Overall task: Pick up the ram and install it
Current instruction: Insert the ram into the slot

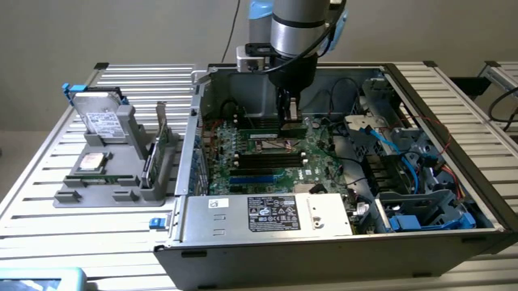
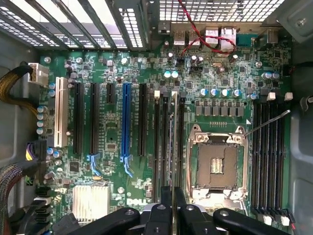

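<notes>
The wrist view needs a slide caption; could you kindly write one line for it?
End effector holding the ram edge-on over the motherboard, beside the empty CPU socket.

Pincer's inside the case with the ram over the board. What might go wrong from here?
1. The ram, clamped in the pincer, hangs edge-on over closely spaced black memory slots. A slight sideways offset could set it down on a slot wall or in the wrong slot.
2. The CPU socket sits open right beside those slots. A slip might strike it.

The arm (image 1: 296, 30) points straight down, gripper (image 1: 290, 114) clamped narrow
</notes>
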You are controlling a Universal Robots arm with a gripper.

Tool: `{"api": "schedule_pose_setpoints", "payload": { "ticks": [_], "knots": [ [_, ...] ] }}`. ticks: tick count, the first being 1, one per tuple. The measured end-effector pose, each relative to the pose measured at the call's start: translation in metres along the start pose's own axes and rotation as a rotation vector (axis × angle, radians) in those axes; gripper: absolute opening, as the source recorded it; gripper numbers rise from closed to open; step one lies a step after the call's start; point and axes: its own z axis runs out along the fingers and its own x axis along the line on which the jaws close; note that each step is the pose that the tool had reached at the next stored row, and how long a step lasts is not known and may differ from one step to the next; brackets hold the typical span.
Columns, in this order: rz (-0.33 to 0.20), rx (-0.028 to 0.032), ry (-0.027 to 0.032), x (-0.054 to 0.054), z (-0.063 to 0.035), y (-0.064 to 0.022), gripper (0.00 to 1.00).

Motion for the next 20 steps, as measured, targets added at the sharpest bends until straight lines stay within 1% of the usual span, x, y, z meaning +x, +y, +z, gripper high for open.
{"api": "schedule_pose_setpoints", "payload": {
  "ticks": [6, 15, 18, 20],
  "knots": [
    [0.0, 0.0, 0.0002, 0.005, 0.0046, 0.0, 0.14],
    [0.0, 0.0, 0.0017, 0.006, 0.0203, -0.0001, 0.14],
    [0.0, 0.0, 0.0033, 0.008, 0.0219, -0.0001, 0.14],
    [0.0, -0.0001, 0.0054, 0.008, 0.0235, -0.0001, 0.14]
  ]
}}
